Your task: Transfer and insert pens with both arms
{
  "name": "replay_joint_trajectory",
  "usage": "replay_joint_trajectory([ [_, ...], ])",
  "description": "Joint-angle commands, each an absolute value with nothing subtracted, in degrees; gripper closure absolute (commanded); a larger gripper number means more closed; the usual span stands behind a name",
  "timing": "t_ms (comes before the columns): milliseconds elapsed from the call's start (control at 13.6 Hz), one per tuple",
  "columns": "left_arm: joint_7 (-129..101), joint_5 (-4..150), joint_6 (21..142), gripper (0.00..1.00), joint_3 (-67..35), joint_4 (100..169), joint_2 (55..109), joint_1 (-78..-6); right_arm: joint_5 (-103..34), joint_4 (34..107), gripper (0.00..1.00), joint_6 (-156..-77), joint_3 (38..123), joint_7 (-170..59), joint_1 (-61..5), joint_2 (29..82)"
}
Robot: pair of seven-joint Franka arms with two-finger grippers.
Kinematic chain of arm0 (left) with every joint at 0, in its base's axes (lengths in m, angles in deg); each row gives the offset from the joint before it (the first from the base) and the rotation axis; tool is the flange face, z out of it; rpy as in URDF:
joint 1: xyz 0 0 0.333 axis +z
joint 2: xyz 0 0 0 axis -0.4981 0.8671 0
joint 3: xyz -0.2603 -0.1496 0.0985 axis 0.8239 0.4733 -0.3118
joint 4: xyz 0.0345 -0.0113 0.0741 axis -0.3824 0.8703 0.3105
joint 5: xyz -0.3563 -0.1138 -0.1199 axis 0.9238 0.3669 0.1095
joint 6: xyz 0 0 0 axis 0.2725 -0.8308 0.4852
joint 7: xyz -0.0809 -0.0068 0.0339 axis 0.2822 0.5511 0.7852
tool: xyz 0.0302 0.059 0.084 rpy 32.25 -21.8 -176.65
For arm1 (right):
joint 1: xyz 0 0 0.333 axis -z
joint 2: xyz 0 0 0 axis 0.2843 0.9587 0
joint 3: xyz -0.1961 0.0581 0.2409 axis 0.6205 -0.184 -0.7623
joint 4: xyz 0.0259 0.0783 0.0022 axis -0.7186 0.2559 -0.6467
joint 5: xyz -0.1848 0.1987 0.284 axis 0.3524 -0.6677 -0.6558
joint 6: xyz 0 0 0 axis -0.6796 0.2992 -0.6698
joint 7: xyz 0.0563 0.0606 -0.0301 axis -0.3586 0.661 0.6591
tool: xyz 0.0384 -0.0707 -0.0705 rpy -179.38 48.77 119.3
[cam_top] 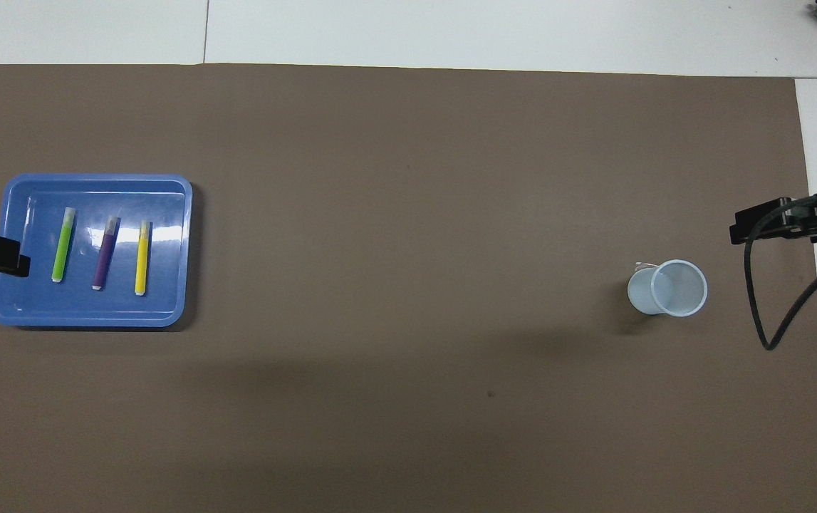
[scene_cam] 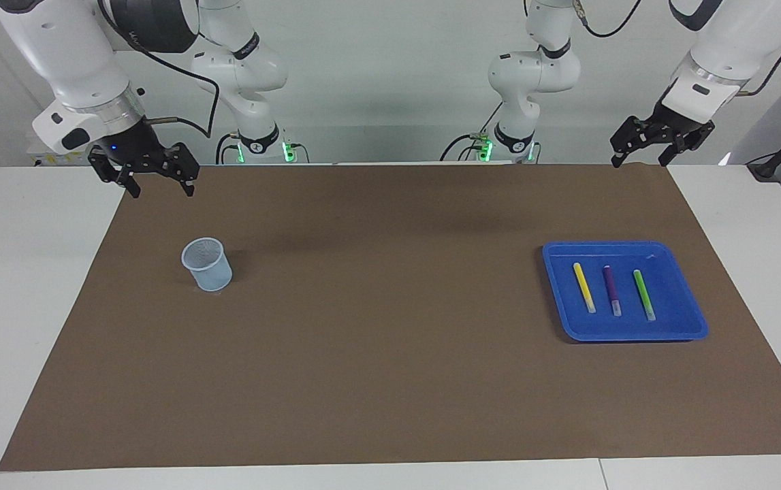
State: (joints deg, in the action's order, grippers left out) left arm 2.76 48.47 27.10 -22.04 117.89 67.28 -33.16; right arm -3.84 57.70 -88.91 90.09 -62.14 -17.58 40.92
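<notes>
**Start Condition: Pens in Tray, Both Arms Raised**

Brown matting covers most of the white table (scene_cam: 16, 286). At the left arm's end lies a blue tray (scene_cam: 683, 299) holding the three pens side by side, apart from one another: yellow pen (scene_cam: 583, 286), purple pen (scene_cam: 612, 290), green pen (scene_cam: 644, 294). At the right arm's end, well apart from the tray, a pale mesh cup (scene_cam: 207, 264) stands upright, its mouth clear.

Left gripper (scene_cam: 641, 159) hangs with fingers spread, empty, high above the tray's outer side. Right gripper (scene_cam: 161, 184) hangs likewise, spread and empty, over the mat near the cup.

Judged step: none begun; no pen is lifted. The next move calls for the left gripper to descend on one pen, straddling its slim barrel without nudging its neighbours. Nothing stands between tray and cup.
</notes>
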Motion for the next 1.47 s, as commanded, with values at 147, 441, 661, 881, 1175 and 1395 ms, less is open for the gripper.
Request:
replay_joint_trajectory([
  [147,2.8,47.9,27.5,0.0,-22.5,118.5,66.4,-33.1,-3.4,57.9,0.0,-88.9,90.5,-62.7,-17.9,40.8],
  [441,2.8,47.8,27.4,0.0,-22.6,118.6,66.2,-32.7,-3.4,57.9,0.0,-88.9,90.5,-62.7,-17.9,40.8],
  [661,2.5,47.8,27.3,0.0,-22.6,119.2,66.0,-32.7,-3.4,57.9,0.0,-88.9,90.5,-62.7,-17.9,40.8],
  [881,2.3,47.8,27.3,0.0,-22.6,119.5,65.9,-32.3,-3.4,57.9,0.0,-88.9,90.5,-62.7,-17.9,40.8],
  [1175,1.7,47.8,26.1,0.0,-22.2,119.4,65.9,-33.0,-3.4,57.9,0.0,-88.9,90.5,-62.7,-17.9,40.8],
  [1395,1.7,47.7,25.7,0.0,-22.1,119.4,65.9,-32.6,-3.4,57.9,0.0,-88.9,90.5,-62.7,-17.9,40.8],
])
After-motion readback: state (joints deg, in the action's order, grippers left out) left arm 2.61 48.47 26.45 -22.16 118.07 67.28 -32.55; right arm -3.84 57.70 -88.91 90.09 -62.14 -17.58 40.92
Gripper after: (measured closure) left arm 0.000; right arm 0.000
